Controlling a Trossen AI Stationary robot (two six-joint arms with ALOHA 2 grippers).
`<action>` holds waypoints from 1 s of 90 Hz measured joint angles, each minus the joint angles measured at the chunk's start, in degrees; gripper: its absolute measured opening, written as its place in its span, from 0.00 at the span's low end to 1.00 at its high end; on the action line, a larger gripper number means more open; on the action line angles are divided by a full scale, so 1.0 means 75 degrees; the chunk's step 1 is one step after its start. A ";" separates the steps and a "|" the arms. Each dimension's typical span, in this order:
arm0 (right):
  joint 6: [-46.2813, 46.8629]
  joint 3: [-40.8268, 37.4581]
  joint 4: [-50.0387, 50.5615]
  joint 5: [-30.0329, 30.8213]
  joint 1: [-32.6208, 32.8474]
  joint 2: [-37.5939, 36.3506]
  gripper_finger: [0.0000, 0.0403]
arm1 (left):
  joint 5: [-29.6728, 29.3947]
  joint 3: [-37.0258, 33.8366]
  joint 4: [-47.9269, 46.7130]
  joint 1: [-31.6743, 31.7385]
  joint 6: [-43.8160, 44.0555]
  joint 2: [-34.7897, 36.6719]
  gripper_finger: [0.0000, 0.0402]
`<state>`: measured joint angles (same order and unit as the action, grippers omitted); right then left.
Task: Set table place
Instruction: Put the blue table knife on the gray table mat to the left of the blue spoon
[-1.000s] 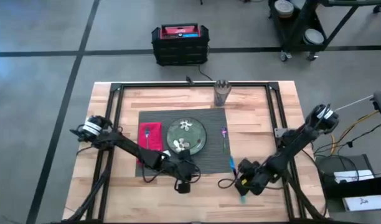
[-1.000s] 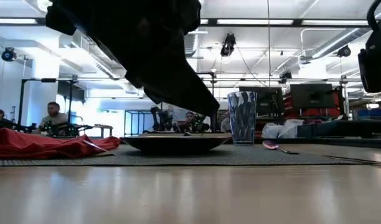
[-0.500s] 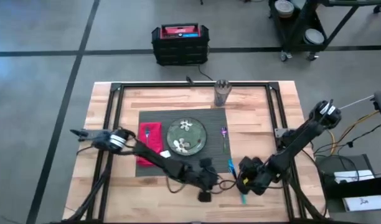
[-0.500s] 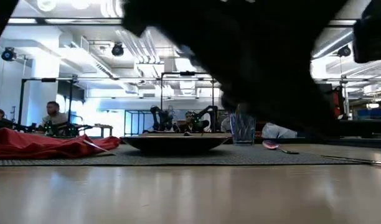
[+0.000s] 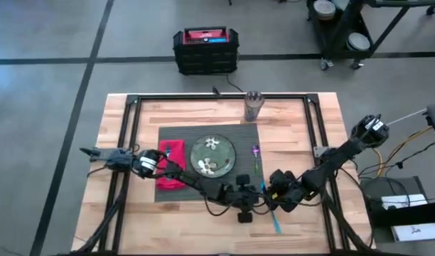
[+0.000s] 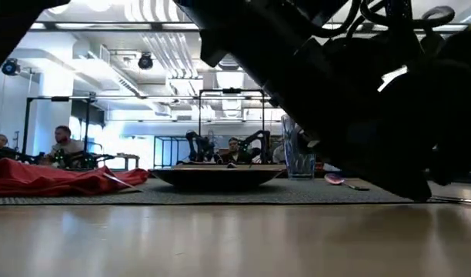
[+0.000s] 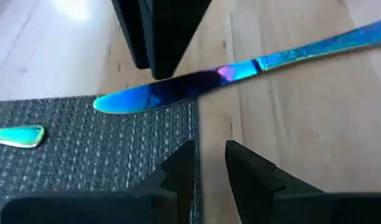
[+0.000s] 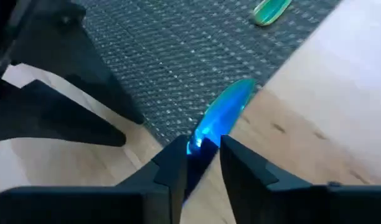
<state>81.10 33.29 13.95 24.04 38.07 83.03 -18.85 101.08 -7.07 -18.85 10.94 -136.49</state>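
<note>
left hand (image 5: 247, 205), slightly parted and empty, has swung over beside right hand (image 5: 269, 200) open over blue knife (image 7: 228, 74).

Grey concrete floor (image 5: 47, 85), ceiling strip lights (image 6: 143, 27)

We reach both arms low toward the near middle of the surface (image 5: 303, 220). Our left arm stretches from its base at the left edge, running rightward and nearer, and its claw (image 5: 246, 206) sits close to the near edge. In the left wrist view its two fingers (image 7: 178, 171) stand a narrow gap apart, holding nothing. Our right arm comes in from the right edge, bent at the elbow, and its claw (image 5: 273, 201) lies just beside the left one, the two facing each other. In the right wrist view its fingers (image 8: 172, 165) are slightly apart over the blue knife (image 8: 218, 121).
</note>
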 joint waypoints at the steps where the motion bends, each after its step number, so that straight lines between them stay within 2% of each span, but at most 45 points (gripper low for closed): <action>1: 0.0000 -0.0027 -0.0047 -0.0001 -0.0001 0.0006 0.22 | 0.0000 -0.0008 0.0011 0.0000 0.0000 0.0000 0.19; 17: 0.0323 -0.0340 -0.0400 0.0030 0.0005 0.0159 0.22 | -0.0003 -0.0082 0.0128 0.0000 0.0000 0.0000 0.19; 57: 0.0398 -0.0389 -0.0768 -0.0097 0.0013 0.0442 0.10 | 0.0006 -0.0100 0.0655 0.0038 -0.0239 0.0000 0.19; 69: 0.0587 -0.0389 -0.0822 -0.0210 0.0122 0.0442 0.13 | 0.0182 -0.0126 0.0925 0.0050 -0.0257 -0.0029 0.19; 90: 0.0710 -0.0386 -0.0857 -0.0365 0.0133 0.0445 0.23 | 0.0215 -0.0116 0.1372 0.0066 -0.0129 -0.0423 0.19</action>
<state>86.43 30.39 7.52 21.30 39.07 86.37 -17.24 100.21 3.22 -18.36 9.97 -139.65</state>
